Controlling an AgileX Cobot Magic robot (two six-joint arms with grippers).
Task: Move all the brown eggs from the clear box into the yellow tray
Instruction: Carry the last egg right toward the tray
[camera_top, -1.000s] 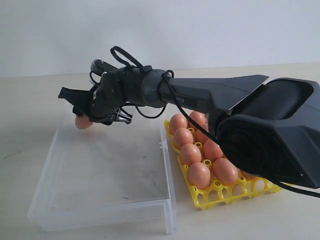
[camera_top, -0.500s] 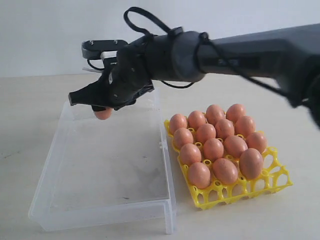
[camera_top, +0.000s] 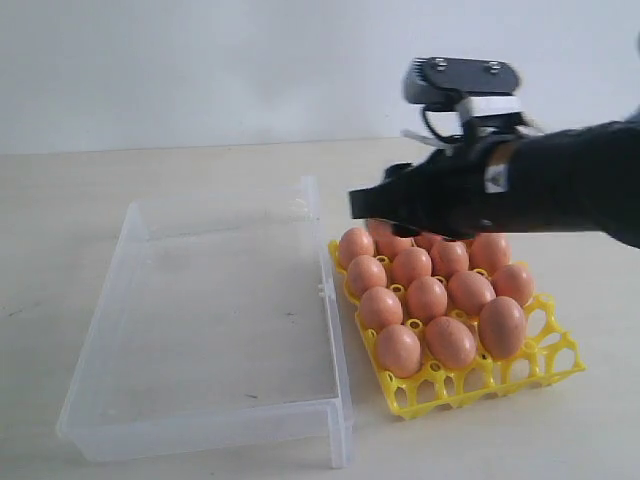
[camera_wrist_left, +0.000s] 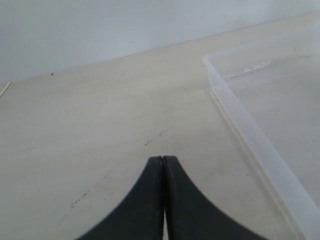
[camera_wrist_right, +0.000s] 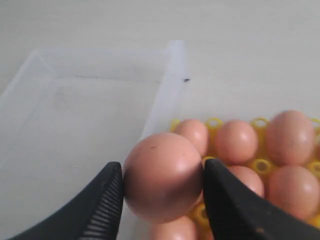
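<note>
My right gripper (camera_wrist_right: 162, 181) is shut on a brown egg (camera_wrist_right: 162, 176), which sits between the two black fingers. In the exterior view the right gripper (camera_top: 385, 210) hovers over the back left part of the yellow tray (camera_top: 440, 385), and its body hides most of the held egg. Several brown eggs (camera_top: 427, 298) fill the tray's cups; the same eggs (camera_wrist_right: 237, 141) show in the right wrist view. The clear box (camera_top: 210, 320) lies left of the tray with no eggs in it. My left gripper (camera_wrist_left: 163, 160) is shut on nothing, low over bare table beside the clear box's corner (camera_wrist_left: 240, 120).
The box and tray stand side by side on a pale tabletop (camera_top: 60, 220), nearly touching. A plain light wall (camera_top: 200, 70) runs behind. The right arm's dark body (camera_top: 560, 190) spans the right side above the tray.
The right arm has swung rightward with the egg, from above the box's far left corner to above the tray's back. The box and tray have not moved.
</note>
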